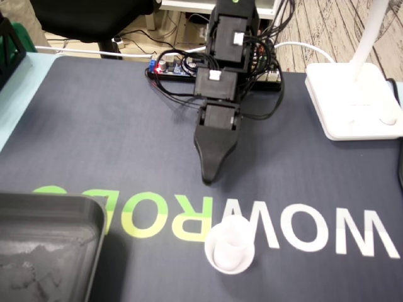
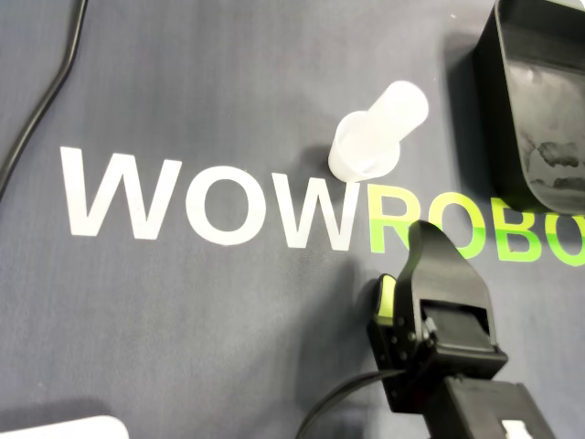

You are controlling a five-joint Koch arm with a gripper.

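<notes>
Jaws of the gripper (image 1: 208, 177) show as one black tip, so their gap cannot be told; nothing is held. In the fixed view it points at the near cup (image 1: 230, 246), apart from it, likely lining up a grasp. A tray (image 1: 50, 217) waits to the left.

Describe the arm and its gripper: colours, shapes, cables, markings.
The arm is a chain of boxy black servo blocks, two bearing small white labels. Thin black cables loop loosely around it. The gripper is a smooth black shell tapering to a blunt tip. In the overhead view, a yellow-green piece shows at its side.
</notes>
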